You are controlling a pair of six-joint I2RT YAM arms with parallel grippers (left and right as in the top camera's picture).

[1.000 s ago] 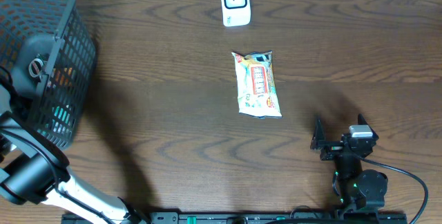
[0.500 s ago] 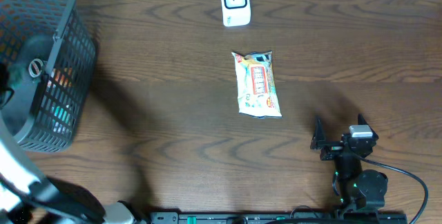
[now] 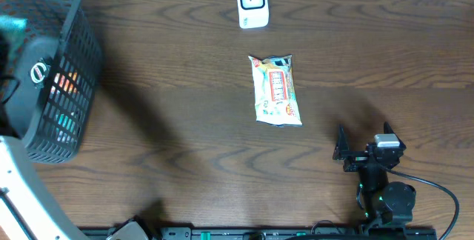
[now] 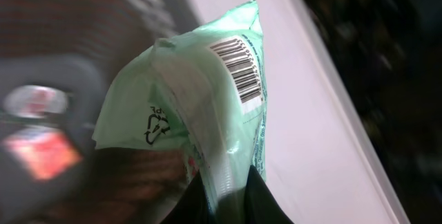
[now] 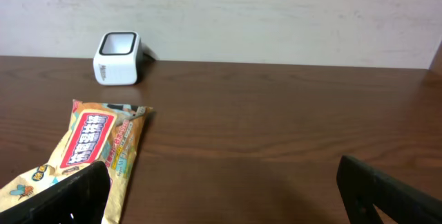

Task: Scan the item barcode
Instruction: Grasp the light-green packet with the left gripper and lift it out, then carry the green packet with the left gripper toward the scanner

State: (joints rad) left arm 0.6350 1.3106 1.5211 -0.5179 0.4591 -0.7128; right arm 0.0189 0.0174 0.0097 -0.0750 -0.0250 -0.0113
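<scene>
The dark wood-grain desk [image 3: 185,121] carries everything in play. At its far left edge stands a black mesh basket [image 3: 70,114], directly under the left fingers [image 4: 266,204]. It looks like the stock that items are drawn from, with coloured packets showing through its wall.

A yellow printed snack packet [image 5: 97,148] lies flat just ahead of the right fingers [image 5: 387,189], near the one on that view's left. Those fingers are spread to their widest and grip nothing, parked low at the near edge, probably to leave the middle free for the other arm.

The task's thing is a pale green plastic packet [image 4: 200,113]. It is pinched by its lower crimped end between the left fingers, which are closed tight on it, and it stands up and away from them above the basket. Gripping the end leaves the flat back panel exposed.

A white box-shaped scanner [image 3: 252,3] sits at the far edge of the desk, well apart from the left fingers and beyond and to the left of the right ones. Its window is turned toward the workspace, so a packet can be presented to it.

The printed black barcode [image 4: 243,72] lies near the packet's far end, clear of the fingers and unobstructed. The next move would be to carry it across and turn that face to the window.
</scene>
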